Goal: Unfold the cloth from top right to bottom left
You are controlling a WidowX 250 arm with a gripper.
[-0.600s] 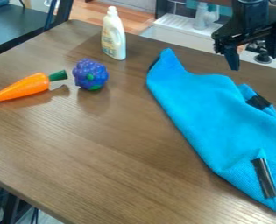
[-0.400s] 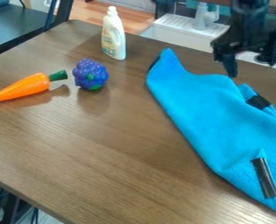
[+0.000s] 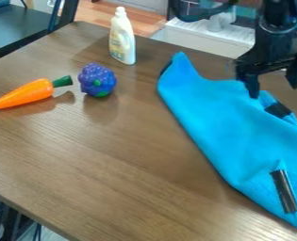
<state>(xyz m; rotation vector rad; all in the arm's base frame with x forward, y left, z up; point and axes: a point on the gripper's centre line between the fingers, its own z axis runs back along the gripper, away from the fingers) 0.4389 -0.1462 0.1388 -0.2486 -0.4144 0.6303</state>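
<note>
The gripper hangs at the upper right, over the top right edge of the cloth, its two fingers spread apart with nothing between them. One finger overlaps the cloth's upper edge in the view; whether it touches is unclear. The bright blue cloth lies on the right of the table, stretching from a pointed corner at the top down to the lower right. Part of it is folded over near the black patch at its right side, and a black strip shows near its bottom corner.
On the brown table, a white bottle stands at the back, with a purple berry cluster and an orange carrot to the left. A sink lies behind the table.
My gripper has come down toward the cloth's upper right edge and slightly to the right, staying open. The cloth and the other objects have not moved.
</note>
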